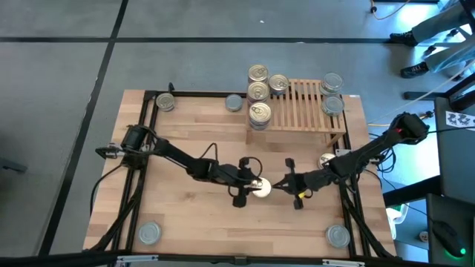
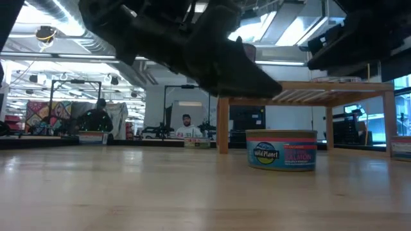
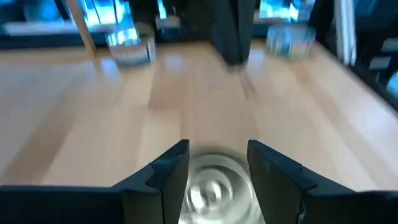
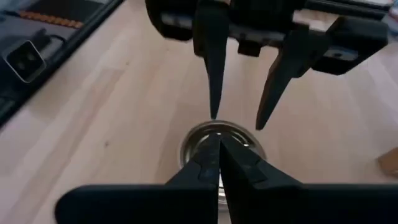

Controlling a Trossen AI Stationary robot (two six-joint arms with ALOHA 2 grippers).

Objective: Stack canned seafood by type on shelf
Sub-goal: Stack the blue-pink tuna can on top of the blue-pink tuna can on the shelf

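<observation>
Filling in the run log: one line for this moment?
left gripper: part open above round silver-topped tin mid-table | right gripper: shut beside it | slatted wooden shelf: partly stacked

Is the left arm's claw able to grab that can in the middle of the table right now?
Not yet. The left gripper still has its part-open fingers above the can. The shut right gripper sits right beside the can and may crowd it.

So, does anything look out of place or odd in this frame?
Yes: both arms crowd one can at mid-table. The left gripper hovers above it with jaws apart, while the shut right gripper points at it, nearly meeting. Nothing spilled or toppled.
</observation>
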